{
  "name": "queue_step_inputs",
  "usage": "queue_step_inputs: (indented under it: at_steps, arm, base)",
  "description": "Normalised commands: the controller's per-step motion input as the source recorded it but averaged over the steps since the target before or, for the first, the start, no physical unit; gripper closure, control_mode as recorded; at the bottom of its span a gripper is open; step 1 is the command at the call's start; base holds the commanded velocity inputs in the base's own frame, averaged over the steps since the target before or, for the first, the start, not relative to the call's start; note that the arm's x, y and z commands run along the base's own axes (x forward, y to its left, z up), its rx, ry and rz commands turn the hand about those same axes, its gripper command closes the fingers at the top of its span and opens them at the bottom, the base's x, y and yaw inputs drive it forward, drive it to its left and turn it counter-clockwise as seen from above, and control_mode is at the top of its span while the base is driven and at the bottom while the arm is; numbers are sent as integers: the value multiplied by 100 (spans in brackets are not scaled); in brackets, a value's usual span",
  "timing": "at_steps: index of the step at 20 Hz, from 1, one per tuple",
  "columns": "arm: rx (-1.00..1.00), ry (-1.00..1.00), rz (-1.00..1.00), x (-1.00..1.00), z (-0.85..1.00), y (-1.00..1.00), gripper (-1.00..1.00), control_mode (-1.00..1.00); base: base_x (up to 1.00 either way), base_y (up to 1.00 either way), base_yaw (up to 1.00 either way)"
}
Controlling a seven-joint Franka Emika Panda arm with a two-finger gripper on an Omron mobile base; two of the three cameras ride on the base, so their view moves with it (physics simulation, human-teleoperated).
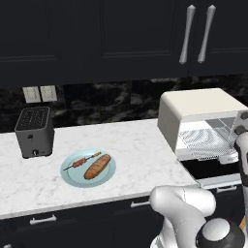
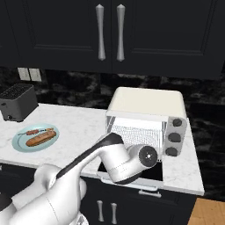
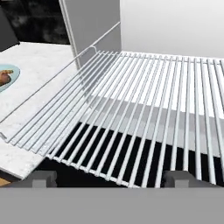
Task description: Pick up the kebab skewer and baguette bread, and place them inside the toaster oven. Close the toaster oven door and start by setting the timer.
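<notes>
**Oven open, food on its plate, gripper spread over the rack**

The white marble counter (image 1: 135, 145) runs beneath dark upper cabinets (image 1: 97, 34) with long pale handles. On its right part stands the cream toaster oven (image 2: 147, 118), its toaster oven door (image 1: 213, 167) folded down flat toward the robot, so the wire rack (image 3: 144, 113) is exposed and drawn partly forward over the dark glass. Three grey knobs sit in a column on the oven's right face; no lettering or brand can be read on them or anywhere else. At the counter's left end is a small dark slot toaster (image 1: 34, 131), below two pale wall switches. Between toaster and oven lies a light blue plate (image 1: 72, 179) carrying the baguette bread (image 1: 97, 166) and, just beside it on the side nearer the wall, the kebab skewer (image 1: 83, 162). The gripper (image 3: 109, 178) hovers in front of the rack's near edge, fingers well apart and empty.
</notes>
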Motion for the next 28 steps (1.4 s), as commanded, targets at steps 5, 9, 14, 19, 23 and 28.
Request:
queue_step_inputs:
  at_steps: [5, 9, 14, 19, 23, 28]
  arm:
    - [4, 10, 0, -90, 93, 18, -100, -100]
    - [0, 17, 0, -48, 94, 94, -100, -100]
    - [0, 24, 0, -13, 28, 100, -100, -100]
    - [-1, 13, 0, 9, 5, 100, -100, -100]
    - [-1, 9, -4, 11, -1, 100, -100, -100]
    - [0, 0, -13, 20, 0, 100, -100, -100]
  base:
    - [0, 0, 0]
    - [0, 0, 0]
    - [0, 0, 0]
    - [0, 0, 0]
    - [0, 0, 0]
    - [0, 0, 0]
